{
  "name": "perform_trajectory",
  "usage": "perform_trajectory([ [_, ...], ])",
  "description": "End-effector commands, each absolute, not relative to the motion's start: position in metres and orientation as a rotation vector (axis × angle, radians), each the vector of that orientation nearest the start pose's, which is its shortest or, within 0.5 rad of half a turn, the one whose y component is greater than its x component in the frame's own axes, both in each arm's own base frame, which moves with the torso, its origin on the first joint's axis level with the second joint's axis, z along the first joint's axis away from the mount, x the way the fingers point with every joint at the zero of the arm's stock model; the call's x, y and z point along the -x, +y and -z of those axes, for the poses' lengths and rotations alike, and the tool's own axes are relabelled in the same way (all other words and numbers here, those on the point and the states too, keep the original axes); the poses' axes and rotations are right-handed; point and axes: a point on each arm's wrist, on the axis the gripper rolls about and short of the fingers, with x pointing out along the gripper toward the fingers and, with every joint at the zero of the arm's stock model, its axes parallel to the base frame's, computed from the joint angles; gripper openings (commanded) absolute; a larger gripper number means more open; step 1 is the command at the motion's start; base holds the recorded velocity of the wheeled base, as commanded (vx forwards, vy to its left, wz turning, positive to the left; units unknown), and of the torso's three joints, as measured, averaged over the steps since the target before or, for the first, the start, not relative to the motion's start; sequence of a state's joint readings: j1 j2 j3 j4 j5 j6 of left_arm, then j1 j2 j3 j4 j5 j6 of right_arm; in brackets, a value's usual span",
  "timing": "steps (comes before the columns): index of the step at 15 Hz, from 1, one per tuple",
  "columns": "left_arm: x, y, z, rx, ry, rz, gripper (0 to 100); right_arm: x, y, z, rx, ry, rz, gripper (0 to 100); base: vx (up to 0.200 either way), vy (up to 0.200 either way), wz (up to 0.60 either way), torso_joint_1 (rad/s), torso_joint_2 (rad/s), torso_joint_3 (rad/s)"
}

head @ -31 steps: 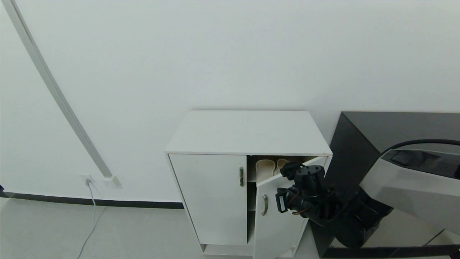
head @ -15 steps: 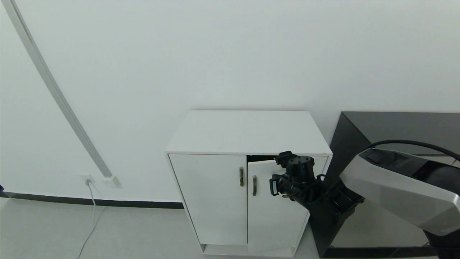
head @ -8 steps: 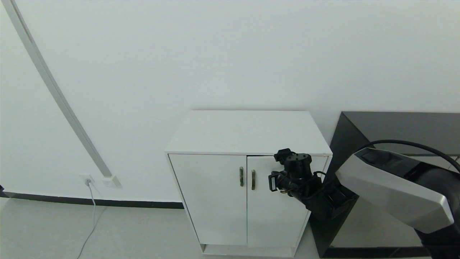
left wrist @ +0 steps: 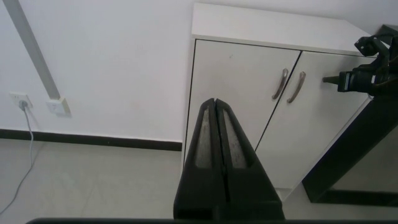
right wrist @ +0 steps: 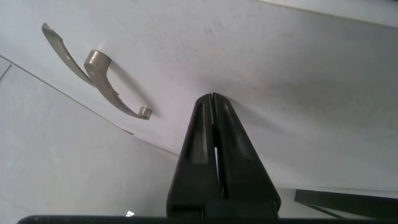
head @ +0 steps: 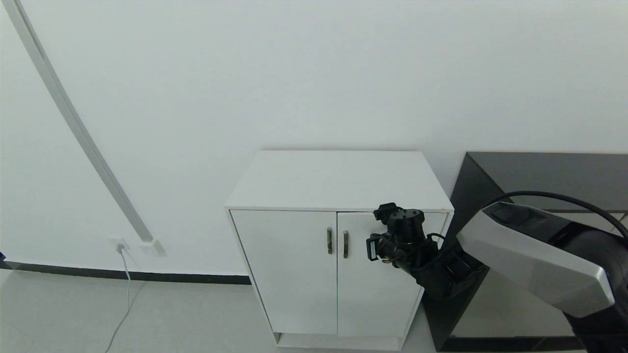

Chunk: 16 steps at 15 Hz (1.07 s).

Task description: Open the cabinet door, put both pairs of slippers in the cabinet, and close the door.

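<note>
Cabinet point(head: 338, 181) stands fully shut, right hand point(right wrist: 214, 98) seemingly pressed against its door point(head: 375, 294).

Cabinet point(head: 338, 179) interior hidden behind shut doors point(head: 294, 269); foot cut off. Right gripper point(right wrist: 214, 99) perhaps touching right door point(right wrist: 298, 56).

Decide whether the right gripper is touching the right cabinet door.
Touching. In the right wrist view, the right gripper, fingers shut, meets the right cabinet door at its tip, with no gap showing.
</note>
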State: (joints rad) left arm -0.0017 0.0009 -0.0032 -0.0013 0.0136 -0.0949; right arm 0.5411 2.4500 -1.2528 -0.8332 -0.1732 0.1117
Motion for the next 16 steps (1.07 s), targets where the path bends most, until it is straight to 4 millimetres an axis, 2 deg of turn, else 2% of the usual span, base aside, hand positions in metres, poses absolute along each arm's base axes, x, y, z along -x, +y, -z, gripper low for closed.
perform_trajectory([
  [1, 0.0229, 0.0003, -0.0765, 0.095, -0.004, -0.012, 0, -0.3972, 0.2344, -0.02, 0.018, 0.361, -0.344, 0, 0.0, 0.0, 0.0, 0.0, 0.0, 0.0],
  [16, 0.0229, 0.0003, -0.0765, 0.095, -0.004, -0.012, 0, -0.4011, 0.2358, -0.021, 0.015, 0.348, -0.341, 0, 0.0, 0.0, 0.0, 0.0, 0.0, 0.0],
])
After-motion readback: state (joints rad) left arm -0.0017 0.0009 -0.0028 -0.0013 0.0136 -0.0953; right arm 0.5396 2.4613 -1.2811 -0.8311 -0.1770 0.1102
